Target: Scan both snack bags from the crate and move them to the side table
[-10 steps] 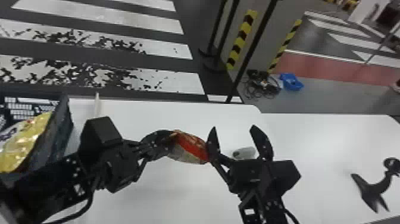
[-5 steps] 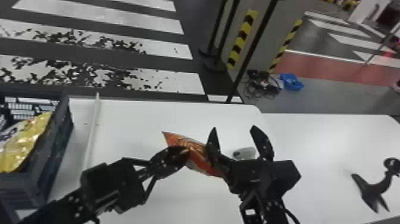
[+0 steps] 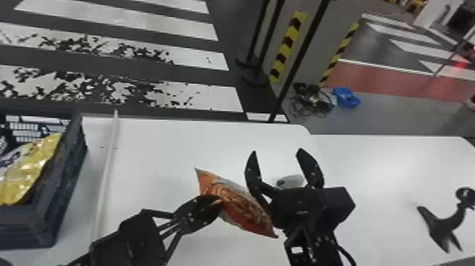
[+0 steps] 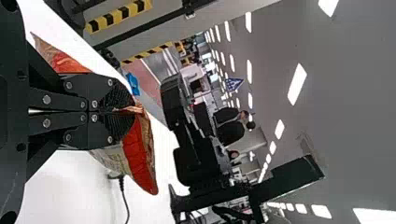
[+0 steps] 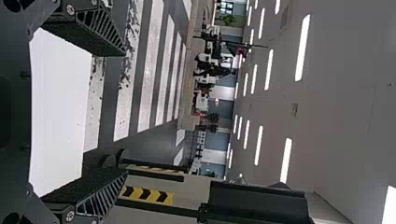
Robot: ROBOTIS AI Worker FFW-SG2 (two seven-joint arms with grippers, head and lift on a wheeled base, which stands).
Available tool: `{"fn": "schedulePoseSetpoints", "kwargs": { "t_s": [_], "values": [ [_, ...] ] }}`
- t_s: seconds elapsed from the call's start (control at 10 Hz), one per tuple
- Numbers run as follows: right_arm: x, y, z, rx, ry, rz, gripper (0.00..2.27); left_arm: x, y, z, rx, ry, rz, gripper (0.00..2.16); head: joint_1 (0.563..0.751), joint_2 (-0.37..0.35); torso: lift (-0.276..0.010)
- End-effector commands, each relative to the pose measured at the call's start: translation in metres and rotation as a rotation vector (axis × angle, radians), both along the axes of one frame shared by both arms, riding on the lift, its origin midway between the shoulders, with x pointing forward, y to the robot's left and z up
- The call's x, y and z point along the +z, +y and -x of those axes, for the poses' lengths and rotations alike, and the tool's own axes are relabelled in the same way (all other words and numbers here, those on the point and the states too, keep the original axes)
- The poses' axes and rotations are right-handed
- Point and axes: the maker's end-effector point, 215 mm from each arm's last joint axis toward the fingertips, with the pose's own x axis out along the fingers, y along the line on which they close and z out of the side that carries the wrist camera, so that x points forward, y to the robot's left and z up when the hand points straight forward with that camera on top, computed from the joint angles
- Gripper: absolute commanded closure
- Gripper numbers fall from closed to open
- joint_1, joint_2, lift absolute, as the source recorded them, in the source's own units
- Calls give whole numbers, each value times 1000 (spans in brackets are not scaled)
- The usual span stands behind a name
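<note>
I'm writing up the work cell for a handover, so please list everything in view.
orange snack bag: one, orange-red, in the left gripper
yellow snack bag: one visible, yellow and white, in the crate
crate: one, dark, far left of the tabletop
tabletop: count unclear, white, under both grippers
pale strip: one, on the tabletop, right of the crate
small device: one, pale grey, just beyond the right gripper
stand: one, black, far right
cable tangle: one, mostly black, on the floor
blue container: one, beside the tangle
hazard strips: two, yellow-black, beyond the tabletop
ceiling lights: many, white, overhead
left gripper: one, black, shut on the orange snack bag
right gripper: one, black, open above the tabletop
</note>
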Motion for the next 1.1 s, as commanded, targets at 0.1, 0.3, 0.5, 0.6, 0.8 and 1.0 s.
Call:
{"fn": "schedulePoseSetpoints", "kwargs": {
  "t_s": [0.1, 0.3, 0.5, 0.6, 0.8, 1.0],
  "values": [
    [-1, 1, -3, 1, 2, -1, 107, -31, 7, 0, 4, -8, -20, 2132, 695, -350, -95],
    [-2, 1, -4, 1, 8, 0, 107, -45, -6, 14, -50, -33, -4, 2132, 695, -350, -95],
    [-2, 0, -3, 1, 7, 5, 107, -57, -12, 13, -64, -43, -33, 2121, 695, -350, -95],
    [-2, -2, -3, 0, 7, 5, 107, -59, -12, 12, -63, -42, -36, 1997, 695, -350, -95],
    [-1, -2, -4, 1, 4, 6, 107, -56, -3, 8, -43, -45, -32, 1096, 695, -350, -95],
    [-1, -2, -6, 3, 5, -1, 107, -55, 7, 4, -14, -47, -31, 6, 695, -350, -95]
  ]
}}
